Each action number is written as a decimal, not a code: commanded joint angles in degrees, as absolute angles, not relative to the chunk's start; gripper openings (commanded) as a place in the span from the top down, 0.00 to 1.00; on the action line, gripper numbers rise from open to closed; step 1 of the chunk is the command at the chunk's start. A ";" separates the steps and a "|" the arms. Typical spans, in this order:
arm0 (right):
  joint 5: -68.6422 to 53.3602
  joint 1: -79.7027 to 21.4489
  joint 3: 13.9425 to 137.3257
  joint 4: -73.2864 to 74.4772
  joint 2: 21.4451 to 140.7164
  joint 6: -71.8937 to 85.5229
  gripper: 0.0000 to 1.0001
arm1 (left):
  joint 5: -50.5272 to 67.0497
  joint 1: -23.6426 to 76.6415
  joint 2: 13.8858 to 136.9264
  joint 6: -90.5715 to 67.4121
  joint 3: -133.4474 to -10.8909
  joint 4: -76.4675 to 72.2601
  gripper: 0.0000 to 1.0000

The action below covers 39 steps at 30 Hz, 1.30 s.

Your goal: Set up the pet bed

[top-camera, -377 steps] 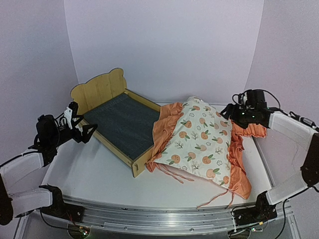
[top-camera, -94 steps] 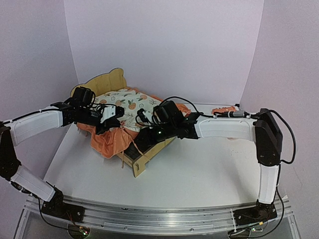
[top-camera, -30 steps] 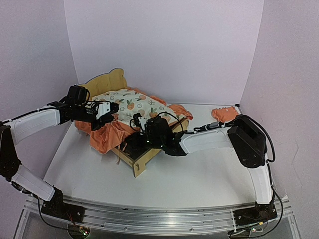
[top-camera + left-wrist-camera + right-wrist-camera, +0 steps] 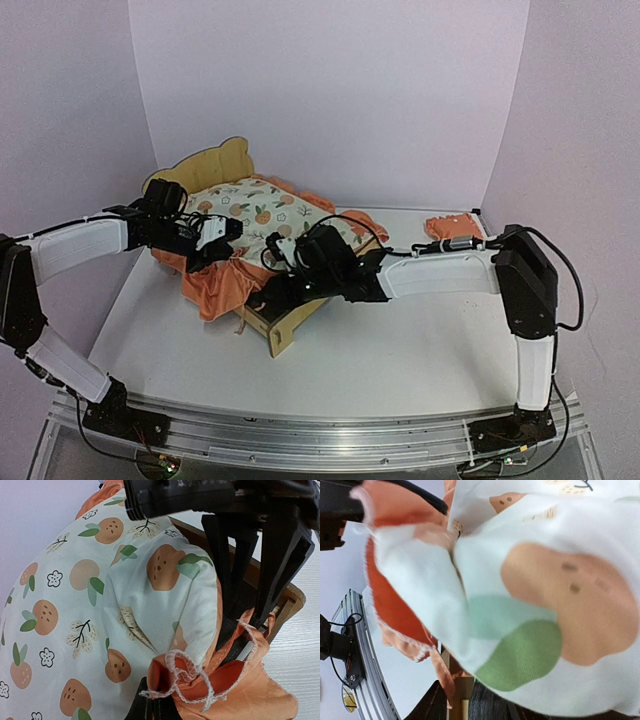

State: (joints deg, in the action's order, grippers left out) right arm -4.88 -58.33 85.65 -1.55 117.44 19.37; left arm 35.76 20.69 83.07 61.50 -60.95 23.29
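Note:
The pet bed (image 4: 285, 322), a plywood frame with a bear-ear headboard, stands at the left of the table. An orange-print mattress pad (image 4: 255, 212) lies on it. The pad's orange ruffle (image 4: 212, 285) spills over the near left rail. My left gripper (image 4: 215, 243) is at that side, shut on the ruffle's edge (image 4: 172, 680). Near the bed's foot corner my right gripper (image 4: 273, 290) hangs open over the rail (image 4: 292, 597). In the left wrist view its two black fingers (image 4: 232, 560) stand apart and hold nothing. The pad (image 4: 545, 580) fills the right wrist view.
A small orange pillow (image 4: 448, 226) lies at the back right of the white table (image 4: 420, 340). Purple walls close in the back and both sides. The right arm (image 4: 440, 272) stretches across the middle of the table toward the bed.
My right gripper has opened and let go of the pad's near corner, and its arm has risen slightly. The left gripper holds the ruffle as before, shifted slightly.

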 commanded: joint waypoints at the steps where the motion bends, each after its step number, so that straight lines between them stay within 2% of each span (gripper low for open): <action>1: -4.90 -58.74 87.58 2.42 112.04 18.27 0.57 | 33.34 21.36 85.35 60.54 -62.23 23.52 1.00; 6: -3.45 -58.73 87.42 3.51 110.45 18.47 0.55 | 28.43 21.36 87.63 61.71 -62.87 21.12 1.00; 11: -3.41 -58.71 86.67 3.77 110.82 20.38 0.55 | 25.74 21.55 87.93 70.23 -62.41 24.41 1.00; 20: -12.51 -58.76 91.31 3.87 117.34 23.59 0.62 | 26.82 21.97 87.94 66.54 -63.72 26.02 1.00; 25: -12.29 -58.73 93.34 5.03 120.15 24.17 0.67 | 27.32 21.97 87.83 66.21 -63.88 26.45 1.00; 28: -10.72 -58.72 95.14 6.73 121.57 23.90 0.73 | 28.01 22.00 87.80 66.09 -63.93 26.76 1.00; 31: -9.89 -58.72 96.27 7.20 122.49 23.70 0.91 | 28.72 21.97 87.72 65.64 -64.19 27.07 1.00; 33: -10.46 -58.72 96.83 7.29 122.94 23.40 1.00 | 29.03 21.97 87.69 65.01 -64.40 27.35 1.00; 39: -6.11 -58.75 99.12 7.32 126.06 21.42 1.00 | 32.18 21.97 87.62 60.78 -66.55 28.95 1.00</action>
